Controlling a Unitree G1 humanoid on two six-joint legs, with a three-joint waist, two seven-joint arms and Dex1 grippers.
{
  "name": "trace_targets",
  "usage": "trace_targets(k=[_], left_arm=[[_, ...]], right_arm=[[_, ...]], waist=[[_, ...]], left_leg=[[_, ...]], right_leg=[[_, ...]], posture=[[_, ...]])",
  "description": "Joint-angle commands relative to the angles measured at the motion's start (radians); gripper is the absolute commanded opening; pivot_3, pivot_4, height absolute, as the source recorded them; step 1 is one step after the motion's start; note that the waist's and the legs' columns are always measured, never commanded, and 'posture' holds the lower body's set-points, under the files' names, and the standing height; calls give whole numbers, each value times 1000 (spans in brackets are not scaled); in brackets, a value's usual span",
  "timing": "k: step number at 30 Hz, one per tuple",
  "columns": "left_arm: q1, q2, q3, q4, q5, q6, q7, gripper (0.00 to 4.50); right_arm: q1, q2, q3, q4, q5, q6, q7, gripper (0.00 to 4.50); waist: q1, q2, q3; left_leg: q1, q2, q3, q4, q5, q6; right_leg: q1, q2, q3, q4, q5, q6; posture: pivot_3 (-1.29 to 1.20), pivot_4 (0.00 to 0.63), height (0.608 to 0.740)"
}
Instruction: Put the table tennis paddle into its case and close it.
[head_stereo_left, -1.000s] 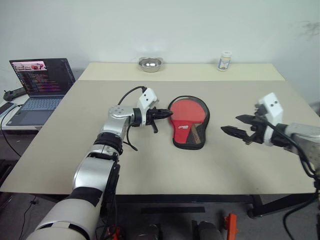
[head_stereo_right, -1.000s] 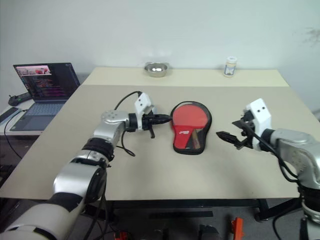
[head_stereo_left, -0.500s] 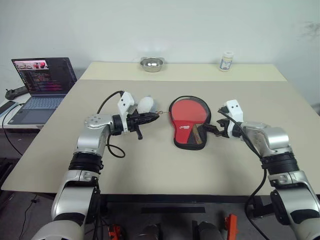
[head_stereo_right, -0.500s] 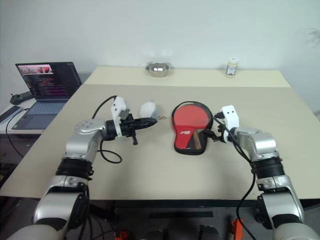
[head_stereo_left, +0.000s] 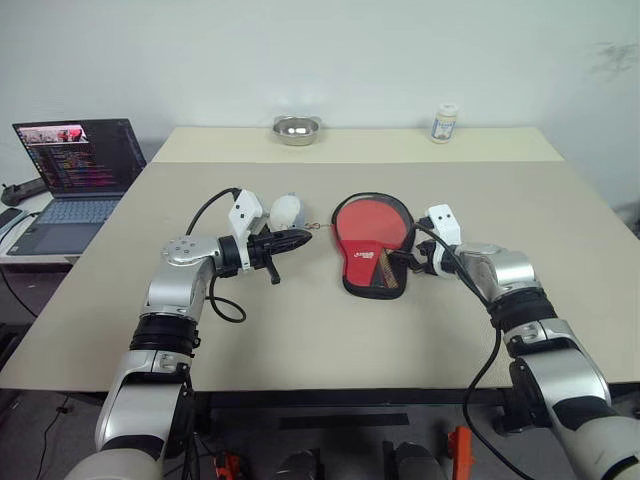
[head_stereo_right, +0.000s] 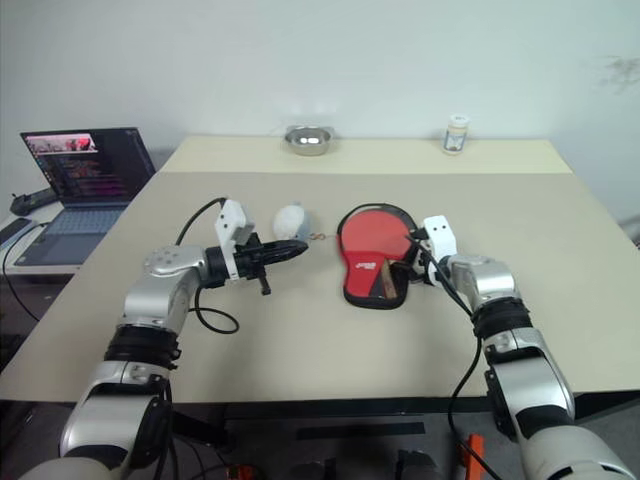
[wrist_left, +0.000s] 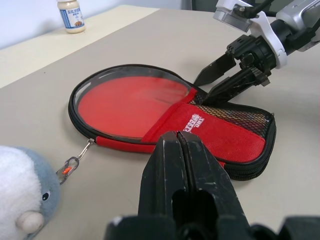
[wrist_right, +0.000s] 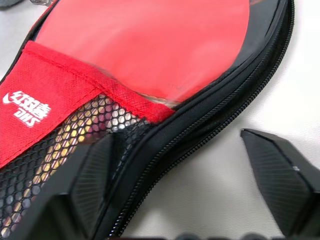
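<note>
A: Where is the table tennis paddle (wrist_left: 127, 102)?

B: It lies inside the case (head_stereo_left: 370, 243), in the middle of the bench (head_stereo_left: 300, 330). The red blade shows through the clear side.

A: What is the right tool (wrist_left: 215, 82) doing?

B: Its two fingers are apart. One finger rests on the case's mesh pocket, the other is over the bench just beside the zip edge.

A: And the left tool (head_stereo_left: 293, 239)?

B: Its fingers are pressed together with nothing between them. It points at the case. A small soft toy (head_stereo_right: 291, 221) sits near it.
</note>
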Motion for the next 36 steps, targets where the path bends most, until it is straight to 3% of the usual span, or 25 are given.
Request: trace_targets(k=[1, 6, 12, 16, 22, 29, 36], left_arm=[[2, 16, 7, -40, -13, -9, 4, 0], [22, 24, 6, -72, -15, 7, 9, 0], [65, 55, 8, -149, -36, 68, -16, 0], [133, 137, 9, -221, -91, 143, -127, 0], [208, 218, 18, -377, -196, 261, -219, 0], [321, 220, -10, -539, -250, 336, -203, 0], [370, 232, -46, -582, -250, 334, -202, 0]], right_arm=[[20, -7, 30, 22, -43, 22, 21, 3313], [45, 14, 43, -9, -47, 52, 47, 1709], [16, 85, -1, 64, -31, 46, 23, 96], [-17, 132, -37, 23, 11, 75, 61, 21], [40, 179, 9, -290, 85, 281, 111, 21], [217, 206, 39, -650, 155, 508, 41, 21], [367, 227, -29, -887, 187, 675, -73, 21]], waist=[[-2, 0, -1], [-3, 0, -2], [-9, -2, -10], [-28, -1, -10], [-38, -1, -10], [-31, 0, -10], [-9, 0, -9]], left_leg=[[0, 0, 0, 0, 0, 0], [0, 0, -1, 0, 0, 0], [1, 0, -1, 0, 0, 0], [6, 3, 0, -2, 0, -1], [0, 5, -1, -2, 0, -1], [0, 5, -1, -2, 0, -2], [0, 5, -1, -3, 0, -1]], right_leg=[[0, 0, 0, 0, 0, 0], [1, 0, -1, 0, 0, 0], [1, 0, 0, 0, 0, -1], [5, 3, 1, 0, 1, -2], [-2, 5, 2, 0, 1, -3], [-2, 5, 2, -2, 1, -3], [-2, 5, 2, -1, 1, -3]], posture=[[0, 150, 740], [0, 150, 740], [0, 150, 740], [0, 150, 740], [0, 150, 740], [0, 150, 740], [0, 150, 740]])
